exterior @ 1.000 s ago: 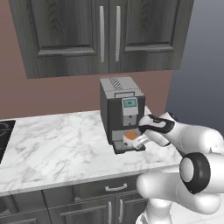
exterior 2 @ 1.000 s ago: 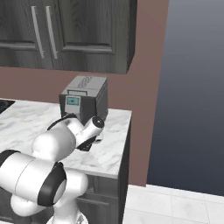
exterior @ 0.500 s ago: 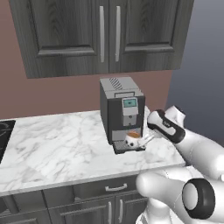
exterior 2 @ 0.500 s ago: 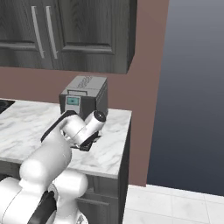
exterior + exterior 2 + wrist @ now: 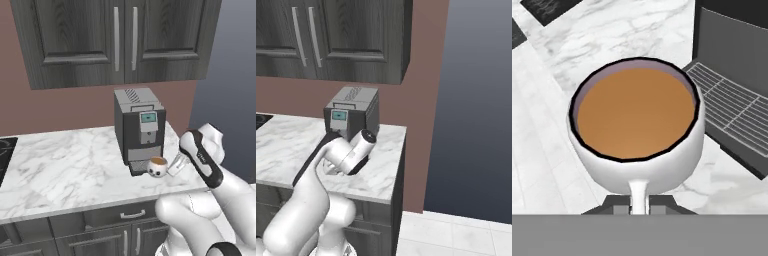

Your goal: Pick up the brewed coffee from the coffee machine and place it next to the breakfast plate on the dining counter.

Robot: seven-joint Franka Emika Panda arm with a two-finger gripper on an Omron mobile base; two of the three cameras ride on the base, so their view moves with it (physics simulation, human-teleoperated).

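a marble-topped table [image 5: 70,165] runs under dark grey wall cupboards [image 5: 115,40] against a brown wall, with the corner of a black cooktop [image 5: 4,150] at its left edge. the coffee machine [image 5: 139,127] stands near the right end of the table, its teal screen facing forward and its black drip tray [image 5: 737,120] at the foot. the brewed coffee [image 5: 157,166] is just off the front right corner of that tray, beside the machine and no longer under the spout; whether it is resting on the marble or slightly above it cannot be told. in the hand view the mug [image 5: 637,135] is close up, full of brown coffee, its handle pointing straight back between the fingertips [image 5: 619,204]. the end effector [image 5: 639,206] is pinched tight on that handle. the machine's body stands just beside the mug on one side; the rest of the marble around it is bare. compared with a second ago, the mug has come out from the tray area toward the table's right end, the forearm swung further right.
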